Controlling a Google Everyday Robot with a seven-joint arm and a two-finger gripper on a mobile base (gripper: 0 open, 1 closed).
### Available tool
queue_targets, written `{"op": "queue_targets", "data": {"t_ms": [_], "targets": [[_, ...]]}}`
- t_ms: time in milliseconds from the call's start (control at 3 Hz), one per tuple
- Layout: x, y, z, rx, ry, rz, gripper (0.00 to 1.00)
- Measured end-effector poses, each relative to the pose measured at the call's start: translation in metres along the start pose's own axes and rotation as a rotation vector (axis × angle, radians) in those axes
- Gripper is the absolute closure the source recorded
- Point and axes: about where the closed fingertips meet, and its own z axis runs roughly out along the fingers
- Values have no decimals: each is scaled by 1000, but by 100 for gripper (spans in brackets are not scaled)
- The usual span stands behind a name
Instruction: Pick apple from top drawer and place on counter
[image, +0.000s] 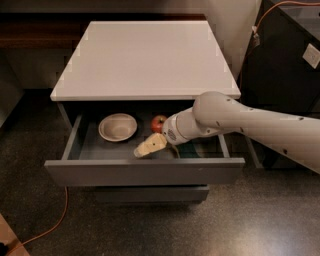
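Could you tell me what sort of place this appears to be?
Probably a robotics lab mock-up rather than a home: a lone cabinet with white counter on a speckled floor, an orange cable trailing across it, and the robot's gripper inside the open top drawer near the apple.

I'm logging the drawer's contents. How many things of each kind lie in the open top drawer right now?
Bowl: 1
Apple: 1
Dark green item, mostly hidden: 1
Total: 3
The hand is inside the top drawer, just in front of the apple.
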Motion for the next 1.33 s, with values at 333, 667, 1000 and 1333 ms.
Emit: {"op": "queue_targets", "data": {"t_ms": [333, 667, 1000, 1333], "targets": [[3, -13, 14, 39, 13, 75, 0], [2, -14, 14, 41, 14, 74, 0], [-1, -23, 23, 92, 30, 83, 0], [-5, -41, 28, 153, 31, 104, 0]]}}
